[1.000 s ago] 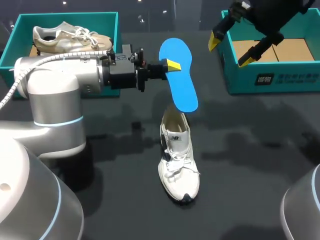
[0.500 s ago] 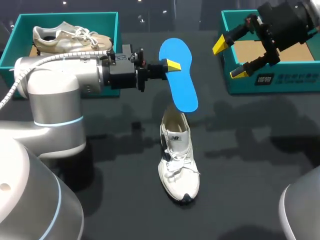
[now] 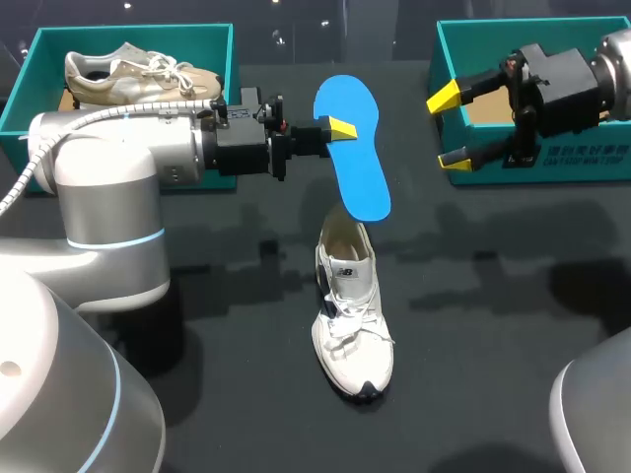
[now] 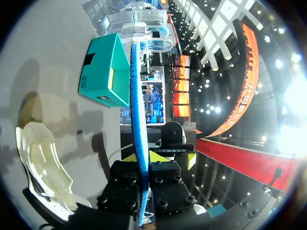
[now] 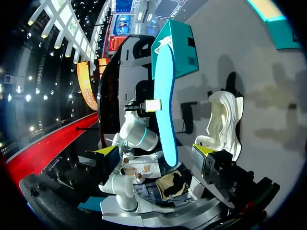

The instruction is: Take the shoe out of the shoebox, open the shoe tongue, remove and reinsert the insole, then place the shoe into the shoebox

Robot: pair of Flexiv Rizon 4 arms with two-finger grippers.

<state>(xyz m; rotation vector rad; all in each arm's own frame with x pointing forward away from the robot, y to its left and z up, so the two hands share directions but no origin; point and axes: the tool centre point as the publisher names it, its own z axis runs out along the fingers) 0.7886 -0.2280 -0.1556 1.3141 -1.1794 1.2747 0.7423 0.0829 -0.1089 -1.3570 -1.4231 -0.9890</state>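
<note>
Head view: a white sneaker (image 3: 351, 315) stands alone on the dark tabletop (image 3: 493, 296), toe toward the robot and heel away. Directly beyond its heel, the left pincer (image 3: 335, 130) grips a blue insole (image 3: 353, 148) by one long edge, both yellow-tipped fingers pressed to its faces. The insole hangs lengthwise, its lower end just over the sneaker's heel opening; whether the two touch cannot be told. Beyond the sneaker and well to its right, the right pincer (image 3: 450, 130) is spread wide and empty before the front wall of a teal shoebox (image 3: 493, 34). Beyond the sneaker and well to its left, a second teal shoebox (image 3: 128, 34) holds a beige sneaker (image 3: 138, 74). Seen from the left wrist, the insole (image 4: 136, 120) runs edge-on between the fingers, with the white sneaker (image 4: 43, 163) beside it.
</note>
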